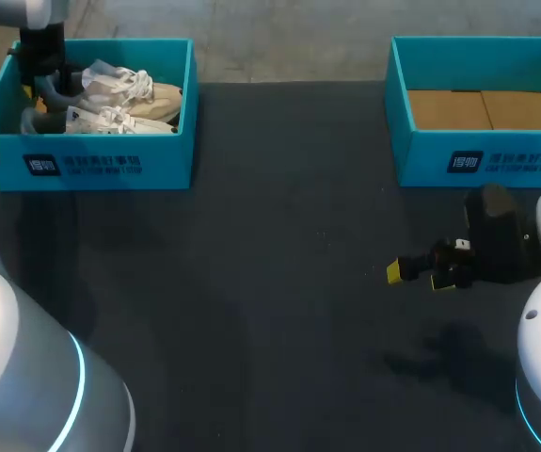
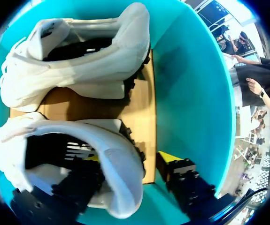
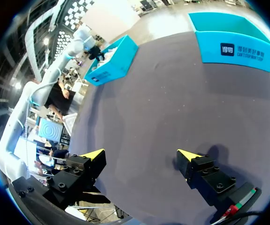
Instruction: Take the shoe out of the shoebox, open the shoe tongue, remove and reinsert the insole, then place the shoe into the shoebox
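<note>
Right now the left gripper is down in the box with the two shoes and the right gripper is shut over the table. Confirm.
No: the right gripper is open over the table, fingers wide apart, as the right wrist view shows. The left gripper is down in the box with the two shoes.

The right hand (image 3: 140,153) hangs over the dark table (image 3: 163,98), fingers spread wide, with the near shoebox (image 3: 233,40) and far shoebox (image 3: 113,65) ahead

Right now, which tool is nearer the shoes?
Left. The left tool is in the shoebox, straddling the heel of one shoe; the right tool is over bare table.
</note>
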Tool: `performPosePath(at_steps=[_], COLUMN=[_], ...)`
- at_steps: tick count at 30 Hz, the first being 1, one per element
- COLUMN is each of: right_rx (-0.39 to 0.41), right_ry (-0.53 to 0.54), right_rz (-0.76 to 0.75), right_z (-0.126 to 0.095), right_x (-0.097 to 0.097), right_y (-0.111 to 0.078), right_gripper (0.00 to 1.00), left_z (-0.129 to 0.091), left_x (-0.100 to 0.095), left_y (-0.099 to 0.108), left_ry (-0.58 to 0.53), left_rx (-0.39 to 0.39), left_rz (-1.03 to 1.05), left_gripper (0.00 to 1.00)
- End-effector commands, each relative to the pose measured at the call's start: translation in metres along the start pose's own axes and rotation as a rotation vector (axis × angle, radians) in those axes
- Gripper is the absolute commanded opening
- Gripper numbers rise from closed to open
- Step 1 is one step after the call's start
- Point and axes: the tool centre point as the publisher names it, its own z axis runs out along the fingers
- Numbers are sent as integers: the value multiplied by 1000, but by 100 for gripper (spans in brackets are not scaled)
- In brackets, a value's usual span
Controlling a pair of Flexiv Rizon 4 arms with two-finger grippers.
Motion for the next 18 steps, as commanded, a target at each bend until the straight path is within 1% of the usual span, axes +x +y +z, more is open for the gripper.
performPosePath(at_steps=[1, 2, 3, 10, 11, 12, 16, 18], right_rx=[-2, -2, -2, -2, -2, -2, -2, -2], right_ry=[-5, -5, -5, -5, -5, -5, -5, -5], right_rz=[1, 1, 1, 1, 1, 1, 1, 1], right_z=[-1, -1, -1, -1, -1, -1, -1, -1], right_x=[2, 2, 2, 2, 2, 2, 2, 2], right_y=[-2, -2, -2, -2, -2, -2, -2, -2], right_gripper=[100, 100, 100, 100, 100, 100, 100, 100], left_z=[-21, -21, -29, -58, -60, -67, -83, -84], left_x=[8, 8, 8, 10, 10, 11, 10, 10], left_y=[-8, -8, -11, -21, -21, -25, -34, -34], left_ry=[-22, -22, -40, -97, -100, -111, -123, -124], left_rx=[-16, -16, -22, -60, -62, -72, -76, -78], left_rz=[10, 10, 19, 29, 28, 32, 56, 49], left_gripper=[100, 100, 100, 100, 100, 100, 100, 100])
